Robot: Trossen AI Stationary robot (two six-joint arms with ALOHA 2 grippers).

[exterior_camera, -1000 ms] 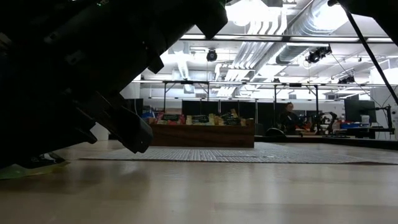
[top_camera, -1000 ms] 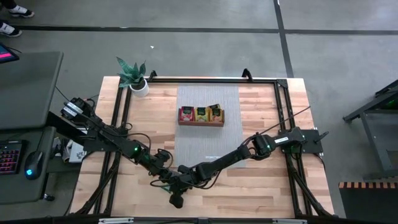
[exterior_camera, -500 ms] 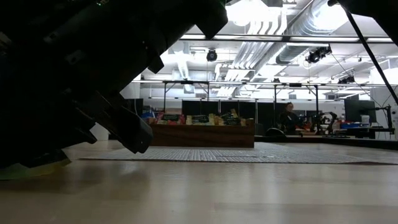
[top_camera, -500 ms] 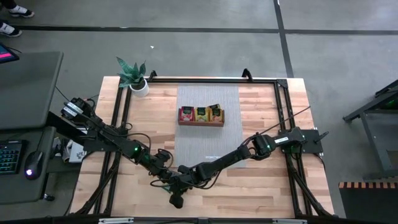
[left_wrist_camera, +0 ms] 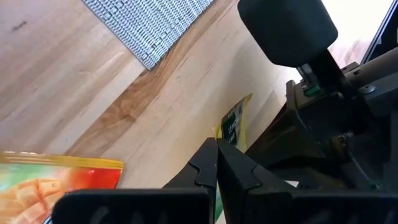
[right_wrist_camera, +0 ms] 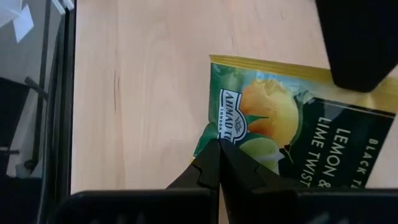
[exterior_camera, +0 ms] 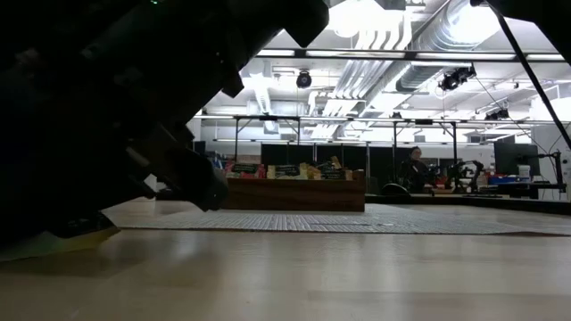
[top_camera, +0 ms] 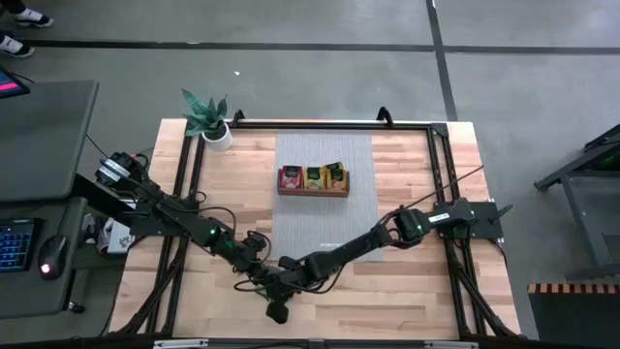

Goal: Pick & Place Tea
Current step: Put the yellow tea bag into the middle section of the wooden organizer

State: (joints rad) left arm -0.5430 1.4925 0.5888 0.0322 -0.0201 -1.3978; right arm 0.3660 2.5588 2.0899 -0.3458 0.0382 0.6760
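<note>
A green-and-yellow tea packet [right_wrist_camera: 292, 124], printed "Lemon & Lime Twist", is caught between my two grippers near the table's near edge. In the left wrist view this tea packet [left_wrist_camera: 234, 121] shows edge-on. My right gripper [right_wrist_camera: 217, 157] is shut on it, and my left gripper [left_wrist_camera: 216, 149] is shut at its opposite side. In the high view the left gripper [top_camera: 260, 276] and the right gripper [top_camera: 281, 283] meet tip to tip and hide the packet. A red packet [left_wrist_camera: 56, 177] lies flat on the wood beside them. More tea fills the wooden tray [top_camera: 313, 192]. My left gripper has its two shut fingers on the packet's edge [left_wrist_camera: 229, 132], on the side away from the right gripper; the fingertips hide the place of contact. Its dark finger [right_wrist_camera: 354, 43] covers that corner in the right wrist view. The packet stands on edge, rising past the fingertips. My right gripper pinches the packet's side edge [right_wrist_camera: 211, 138], near the brand label, between its two fingertips. The fingers slant down from the table's right side. The packet sits tilted, with its low edge [exterior_camera: 36, 250] at the tabletop.
The tray sits on a grey woven mat [top_camera: 323, 218] at the table's middle. A potted plant [top_camera: 206, 118] stands at the far left corner. A black frame [top_camera: 334, 124] runs round the table. Bare wood lies right of the grippers.
In the low view the dark gripper mass has shifted slightly up. The packet under it has tipped, one side rising off the wood while its low edge stays down.
</note>
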